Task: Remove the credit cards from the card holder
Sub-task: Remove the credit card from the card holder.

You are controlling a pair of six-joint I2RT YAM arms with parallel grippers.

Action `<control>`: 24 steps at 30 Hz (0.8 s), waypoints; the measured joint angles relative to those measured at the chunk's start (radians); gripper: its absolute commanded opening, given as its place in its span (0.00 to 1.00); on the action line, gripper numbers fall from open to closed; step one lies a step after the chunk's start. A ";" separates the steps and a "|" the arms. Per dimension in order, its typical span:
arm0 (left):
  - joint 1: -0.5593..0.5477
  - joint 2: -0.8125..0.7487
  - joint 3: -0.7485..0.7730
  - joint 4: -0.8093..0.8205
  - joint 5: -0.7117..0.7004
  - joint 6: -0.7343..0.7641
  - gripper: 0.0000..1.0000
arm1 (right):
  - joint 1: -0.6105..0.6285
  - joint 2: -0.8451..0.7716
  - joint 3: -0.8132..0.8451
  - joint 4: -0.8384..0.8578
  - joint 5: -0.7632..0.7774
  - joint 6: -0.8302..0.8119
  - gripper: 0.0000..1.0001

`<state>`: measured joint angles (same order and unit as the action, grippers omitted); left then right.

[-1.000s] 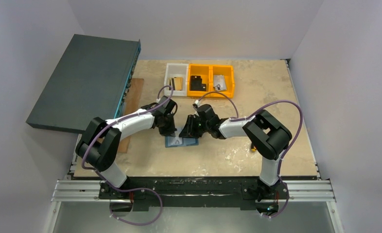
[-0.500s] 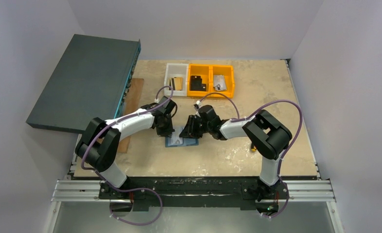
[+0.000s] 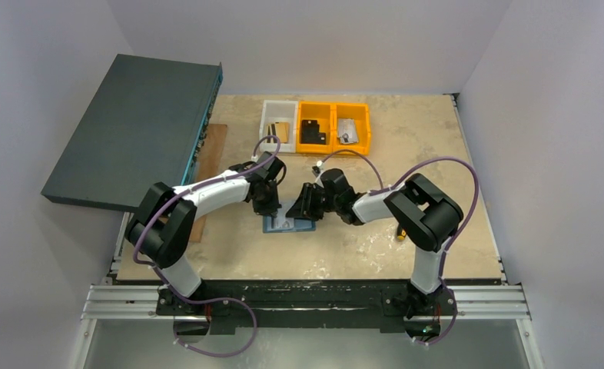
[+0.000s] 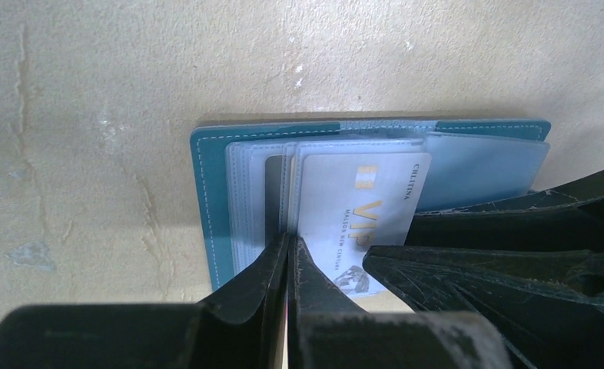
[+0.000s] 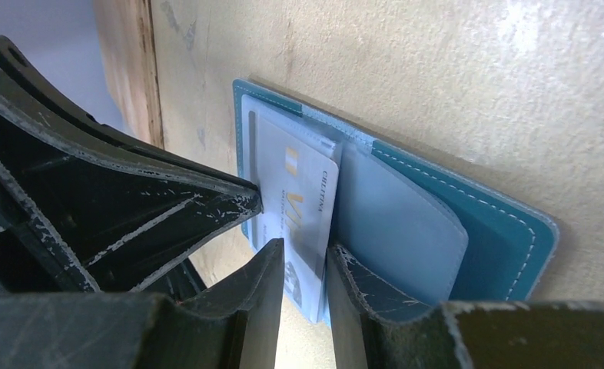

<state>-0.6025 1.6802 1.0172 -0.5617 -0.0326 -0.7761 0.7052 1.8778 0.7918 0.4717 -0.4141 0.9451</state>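
The teal card holder lies open on the table between my two grippers; it also shows in the left wrist view and the right wrist view. A silvery credit card with gold "VIP" lettering sticks partway out of its pocket. A darker card edge shows in the pocket beside it. My left gripper is shut, its tips down on the pocket at the card's left edge. My right gripper is open a little, its jaws straddling the card's protruding corner, one finger on the pale blue flap.
A white bin holding tan cards and orange bins stand at the back. A large dark teal box leans at the left, with a wooden strip beside it. A small yellow object lies by the right arm.
Both grippers have barely moved over the open card holder. The card holder has barely moved.
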 measured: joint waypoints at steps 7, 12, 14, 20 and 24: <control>-0.002 0.008 0.000 0.015 0.014 -0.028 0.00 | -0.055 0.000 -0.103 0.164 -0.077 0.063 0.29; -0.002 0.009 0.000 0.019 0.019 -0.042 0.00 | -0.092 0.023 -0.179 0.322 -0.136 0.144 0.28; -0.002 0.009 0.000 0.019 0.020 -0.044 0.00 | -0.101 0.052 -0.193 0.393 -0.161 0.180 0.28; -0.002 0.009 0.000 0.019 0.021 -0.044 0.00 | -0.108 0.092 -0.199 0.472 -0.183 0.226 0.23; -0.002 0.009 -0.001 0.021 0.024 -0.044 0.00 | -0.108 0.099 -0.199 0.474 -0.183 0.233 0.17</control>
<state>-0.6044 1.6894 1.0164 -0.5404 -0.0090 -0.8200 0.5972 1.9766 0.5930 0.9459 -0.5968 1.1778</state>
